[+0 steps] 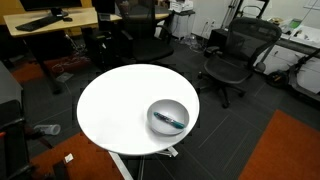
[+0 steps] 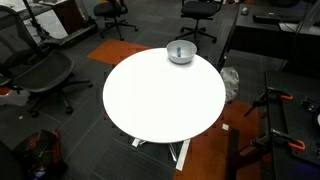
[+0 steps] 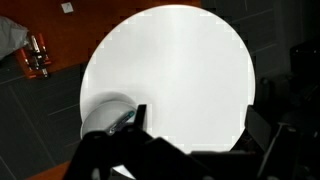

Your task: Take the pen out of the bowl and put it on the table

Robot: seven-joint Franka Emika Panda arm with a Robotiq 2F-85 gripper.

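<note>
The shiny grey metal bowl (image 1: 167,117) stands near the edge of the round white table (image 1: 118,104) and shows in both exterior views (image 2: 180,52). The thin dark teal pen (image 1: 171,121) lies inside it. In the wrist view the bowl (image 3: 106,114) is at the lower left with the pen (image 3: 122,122) across it, on the table (image 3: 170,70). My gripper (image 3: 200,125) is high above the table, open and empty, its dark fingers wide apart. The left finger sits just right of the bowl in the picture. The arm is out of the second exterior view.
Black office chairs (image 1: 232,55) and a wooden desk (image 1: 50,22) stand beyond the table. An orange carpet (image 2: 205,150) lies under the pedestal. More chairs (image 2: 40,72) and a dark cabinet (image 2: 275,35) ring the table. A small red object (image 3: 38,55) lies on the floor.
</note>
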